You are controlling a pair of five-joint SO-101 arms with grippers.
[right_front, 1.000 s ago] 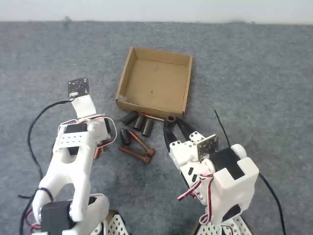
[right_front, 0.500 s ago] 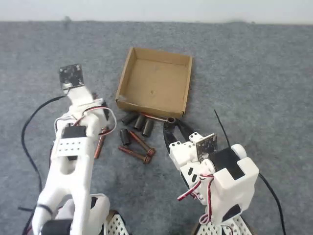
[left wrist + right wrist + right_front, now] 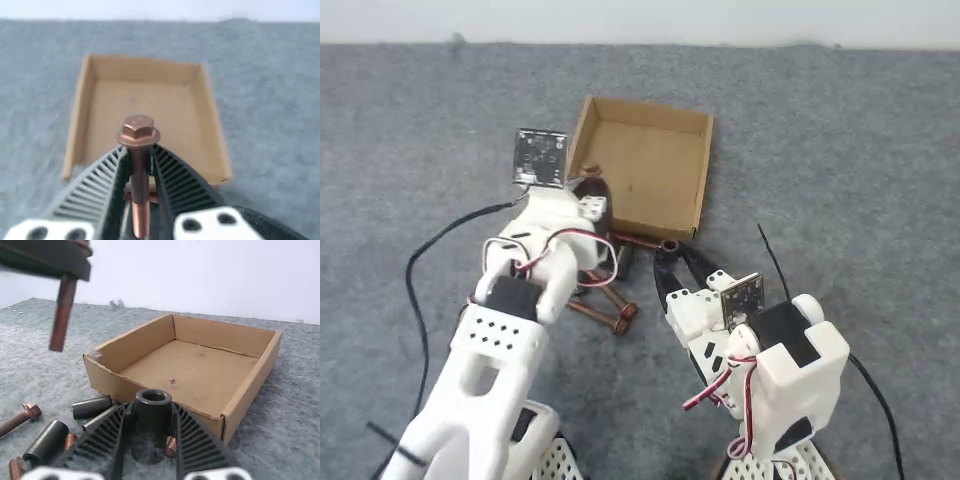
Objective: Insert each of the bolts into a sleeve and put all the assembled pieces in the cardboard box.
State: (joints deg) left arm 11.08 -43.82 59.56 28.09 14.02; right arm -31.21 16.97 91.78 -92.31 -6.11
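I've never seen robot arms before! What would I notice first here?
The left gripper pinches a shiny copper-coloured metal bolt in the air near the open brown cardboard box. The right gripper clamps a dark metal tube-shaped sleeve upright just in front of that box, beside loose bolts and sleeves on the grey carpet.

No legible txt, labels or nos. anywhere; box plain

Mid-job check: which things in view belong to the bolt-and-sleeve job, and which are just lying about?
Job:
bolt in left gripper
sleeve in right gripper
loose bolts
loose sleeves
cardboard box

Lying about:
black cable
grey carpet
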